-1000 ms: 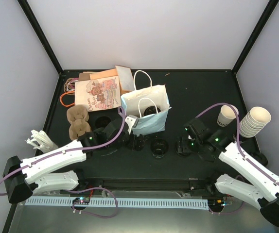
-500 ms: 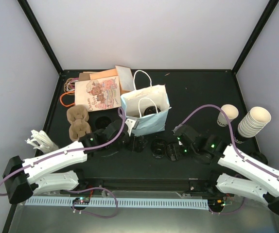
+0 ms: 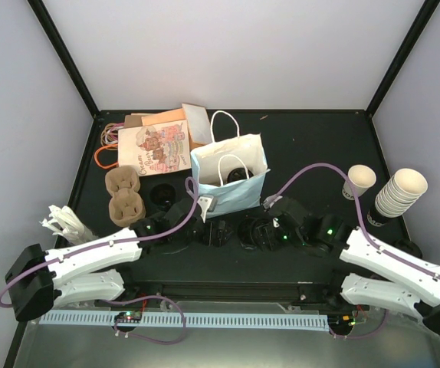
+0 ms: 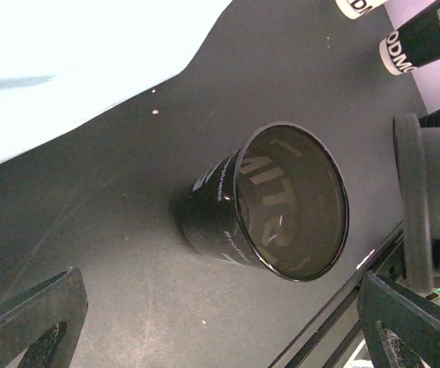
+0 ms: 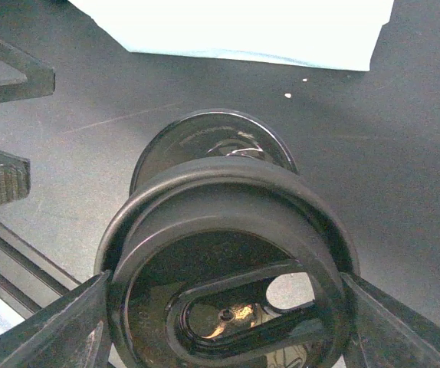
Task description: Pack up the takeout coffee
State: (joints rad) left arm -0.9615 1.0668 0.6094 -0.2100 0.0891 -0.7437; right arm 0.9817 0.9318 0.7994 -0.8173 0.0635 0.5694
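The takeout coffee cup (image 3: 249, 231) (image 4: 281, 203) is dark see-through plastic with white lettering. It stands lidless on the dark table, in front of the pale blue bag (image 3: 239, 195). My right gripper (image 3: 271, 232) (image 5: 228, 314) is shut on a round black lid (image 5: 228, 184) (image 4: 427, 207), held on edge just right of the cup's rim (image 5: 212, 142). My left gripper (image 3: 214, 228) (image 4: 220, 322) is open just left of the cup, with nothing between its fingers. A dark round shape (image 3: 238, 175) sits inside the bag; I cannot tell what it is.
Brown pulp carriers (image 3: 124, 193) and a black round thing (image 3: 161, 196) lie at the left. Flat printed bags (image 3: 155, 146) are at the back left. A cream cup (image 3: 358, 181) and a cup stack (image 3: 401, 192) stand at the right. White items (image 3: 63, 222) lie at the left edge.
My right arm has carried the lid leftward, from well right of the cup to right beside it. The left gripper has edged slightly right and stayed open.
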